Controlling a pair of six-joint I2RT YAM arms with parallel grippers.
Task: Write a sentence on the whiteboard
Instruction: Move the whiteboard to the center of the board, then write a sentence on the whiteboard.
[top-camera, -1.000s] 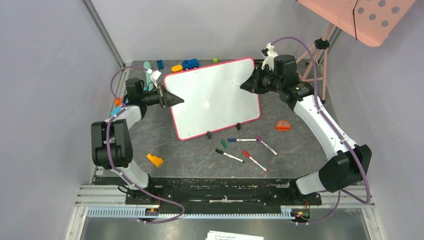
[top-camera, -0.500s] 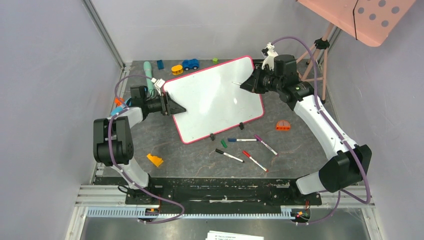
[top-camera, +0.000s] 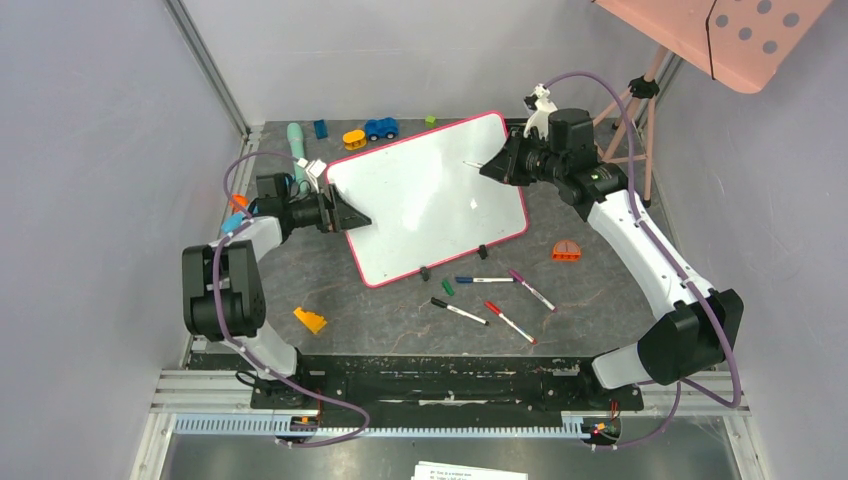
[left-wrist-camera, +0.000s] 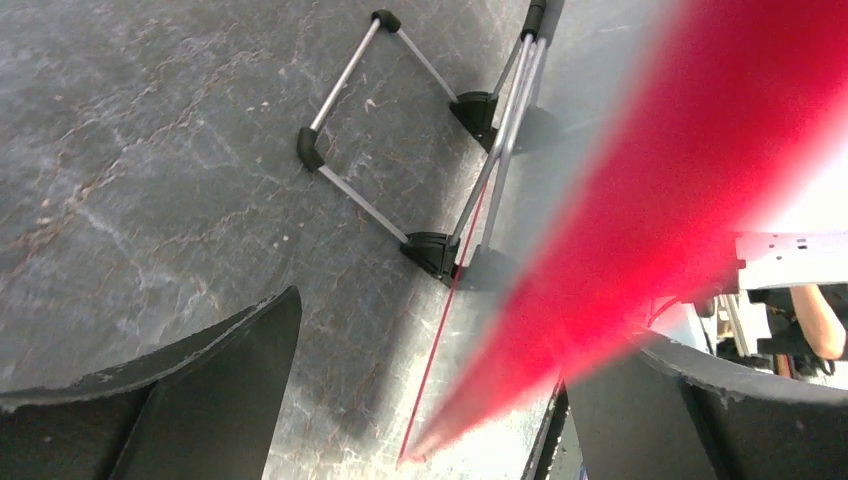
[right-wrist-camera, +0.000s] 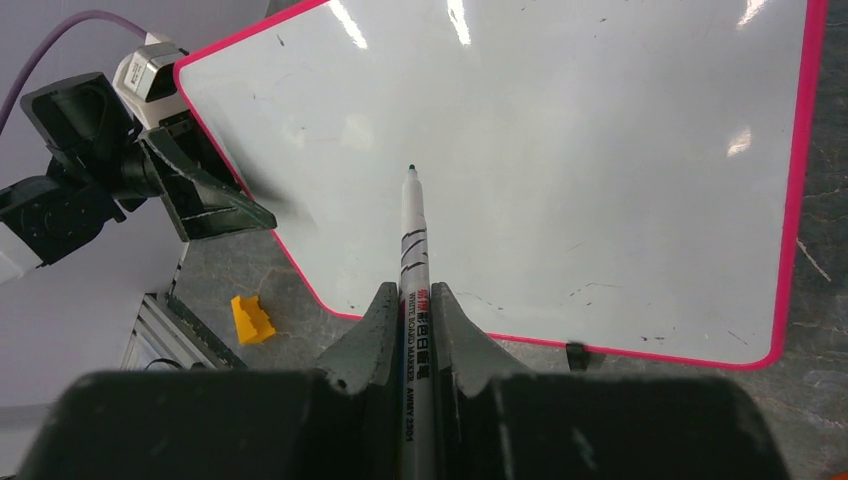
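Whiteboard (top-camera: 430, 195) is looking light, stiff, slippery; left gripper (top-camera: 357, 216) is straddling its rim (top-camera: 352, 255), jaws apart; right gripper (right-wrist-camera: 412, 295) is pinching marker (right-wrist-camera: 412, 230).

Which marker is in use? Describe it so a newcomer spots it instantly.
Find the pink-rimmed whiteboard on the table; the right gripper hovers at its right edge. Clamped in it is a white marker, uncapped, tip aimed at the board, unlike the loose markers lying flat in front.

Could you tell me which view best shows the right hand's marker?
Right wrist view: the marker runs full length from the right hand toward the whiteboard. Top view shows a sliver; left wrist, nothing.
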